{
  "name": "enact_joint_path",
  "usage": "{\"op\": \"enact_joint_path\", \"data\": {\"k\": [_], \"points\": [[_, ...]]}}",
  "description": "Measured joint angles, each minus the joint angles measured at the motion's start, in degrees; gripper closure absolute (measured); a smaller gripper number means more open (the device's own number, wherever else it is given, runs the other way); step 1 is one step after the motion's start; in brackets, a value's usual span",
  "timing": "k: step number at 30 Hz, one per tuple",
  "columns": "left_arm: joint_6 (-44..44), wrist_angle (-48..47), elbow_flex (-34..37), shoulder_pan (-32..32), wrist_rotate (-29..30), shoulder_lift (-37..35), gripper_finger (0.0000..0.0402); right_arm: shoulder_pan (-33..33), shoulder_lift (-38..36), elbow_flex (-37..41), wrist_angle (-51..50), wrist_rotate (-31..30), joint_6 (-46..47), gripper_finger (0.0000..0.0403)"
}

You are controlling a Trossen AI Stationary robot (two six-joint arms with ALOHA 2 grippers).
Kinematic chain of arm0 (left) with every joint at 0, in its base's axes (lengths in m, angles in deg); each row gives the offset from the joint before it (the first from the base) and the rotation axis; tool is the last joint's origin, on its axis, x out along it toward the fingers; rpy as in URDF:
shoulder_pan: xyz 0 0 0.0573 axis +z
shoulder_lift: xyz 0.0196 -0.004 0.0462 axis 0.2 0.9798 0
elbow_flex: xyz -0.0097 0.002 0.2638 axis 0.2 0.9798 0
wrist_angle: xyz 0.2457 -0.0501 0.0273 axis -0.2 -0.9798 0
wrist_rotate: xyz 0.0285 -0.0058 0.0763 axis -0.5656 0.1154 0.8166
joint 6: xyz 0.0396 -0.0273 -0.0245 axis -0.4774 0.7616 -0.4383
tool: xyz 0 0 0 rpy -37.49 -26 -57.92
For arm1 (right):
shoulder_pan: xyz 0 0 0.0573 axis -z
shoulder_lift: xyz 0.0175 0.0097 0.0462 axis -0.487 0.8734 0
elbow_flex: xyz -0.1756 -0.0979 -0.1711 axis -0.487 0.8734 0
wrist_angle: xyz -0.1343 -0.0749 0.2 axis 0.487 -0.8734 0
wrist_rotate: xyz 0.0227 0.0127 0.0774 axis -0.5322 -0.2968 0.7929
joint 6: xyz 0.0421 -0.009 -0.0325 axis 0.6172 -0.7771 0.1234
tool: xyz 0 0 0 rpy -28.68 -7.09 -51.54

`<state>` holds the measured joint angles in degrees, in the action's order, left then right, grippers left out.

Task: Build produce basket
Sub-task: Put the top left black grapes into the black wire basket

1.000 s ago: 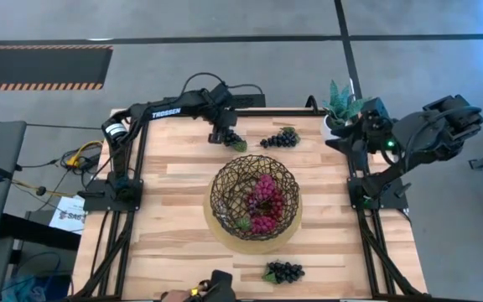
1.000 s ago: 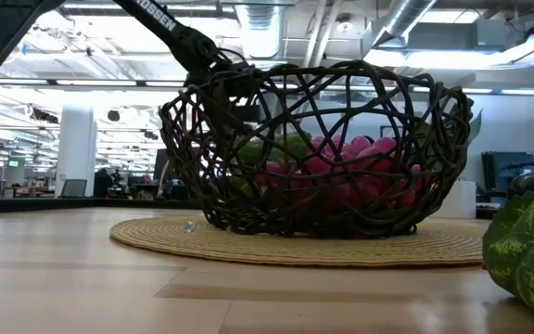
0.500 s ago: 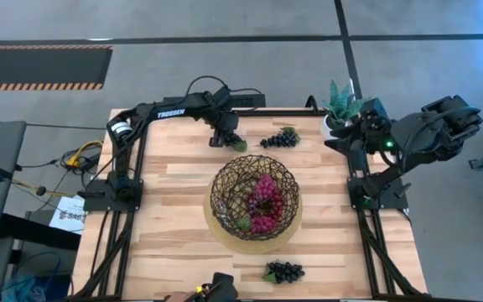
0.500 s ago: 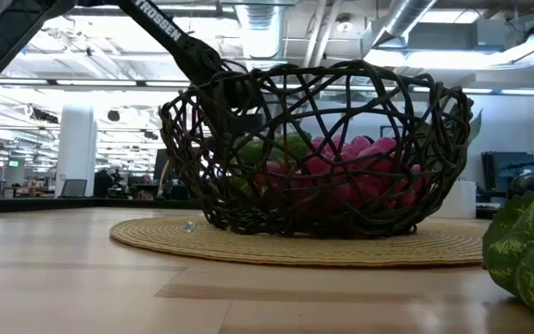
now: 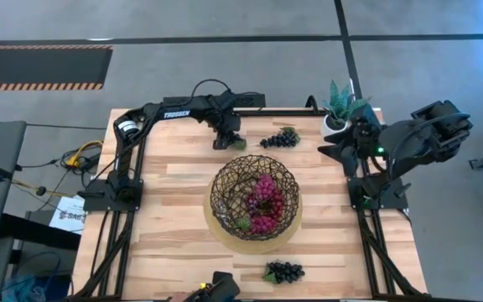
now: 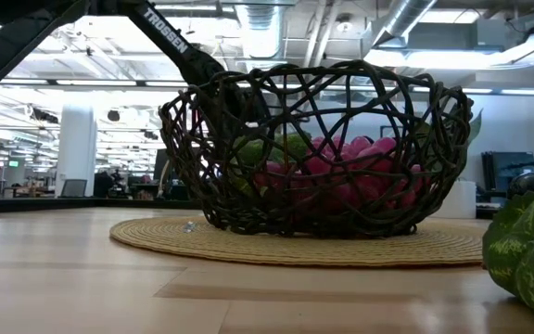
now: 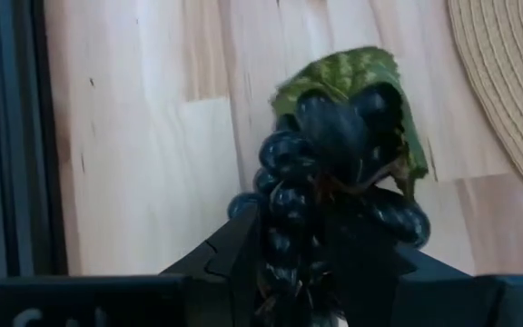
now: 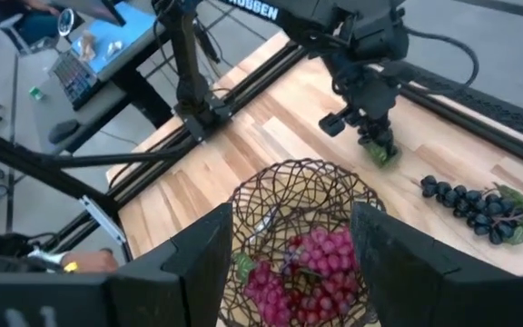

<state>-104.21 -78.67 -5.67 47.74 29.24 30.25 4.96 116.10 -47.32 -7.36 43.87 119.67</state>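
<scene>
— Left gripper (image 5: 228, 141): where do we log it?

— Far side of the table (image 5: 174, 226), beyond the basket (image 5: 256, 197). In the left wrist view we see its fingers (image 7: 230, 259) part open around a dark purple grape bunch (image 7: 334, 173), green leaf outermost, with the wood planks and the edge of the tan woven mat (image 7: 507, 100) behind it.

— Right gripper (image 5: 332, 151)?

— Held above the table's right side, near the potted plant (image 5: 340, 105). Its fingers (image 8: 198, 263) stand wide apart and hold nothing; between them we see the basket from above.

— Basket contents?

— Red-magenta grape bunches (image 5: 262, 201) piled in the middle, with a green leaf (image 5: 243, 223) at the near-left inside edge. From the low view we also see pink grapes and green leaves through the dark strands (image 6: 313, 148).

— Produce outside the basket?

— Two more loose items. One dark bunch (image 5: 280, 138) lies on the far side of the table, just right of the left gripper. Another dark bunch (image 5: 283, 271) lies at the near edge, in front of the mat.

— Anything else?

— A person's hand (image 8: 75, 263) shows beside the table in the right wrist view.
</scene>
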Motion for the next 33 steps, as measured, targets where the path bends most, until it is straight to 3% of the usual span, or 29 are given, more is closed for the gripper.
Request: {"op": "enact_joint_path", "data": {"k": [7, 13, 16, 21, 33], "points": [[0.6, -0.9, 0.0, 0.0, 0.8, 0.0, 0.03, -0.2, 0.6, 0.0, 0.1, 0.2, 0.1, 0.0163], [1.8, -1.1, 0.0, -0.2, 1.1, 0.0, 0.0386, -0.2, 0.5, 0.0, 0.1, 0.2, 0.1, 0.0163], [4.9, -3.2, -1.7, -0.3, 1.2, 0.2, 0.0391, -0.2, 0.5, 0.0, 0.1, 0.3, 0.1, 0.0163], [5.6, -9.4, -8.3, -0.8, 1.8, -1.0, 0.0399, -0.2, 0.4, 0.0, -0.2, 1.7, 0.1, 0.0163], [9.0, -18.5, -26.9, -4.4, 3.7, -11.5, 0.0401, 0.4, -2.0, 0.0, -2.3, 4.9, -4.2, 0.0163]]}}
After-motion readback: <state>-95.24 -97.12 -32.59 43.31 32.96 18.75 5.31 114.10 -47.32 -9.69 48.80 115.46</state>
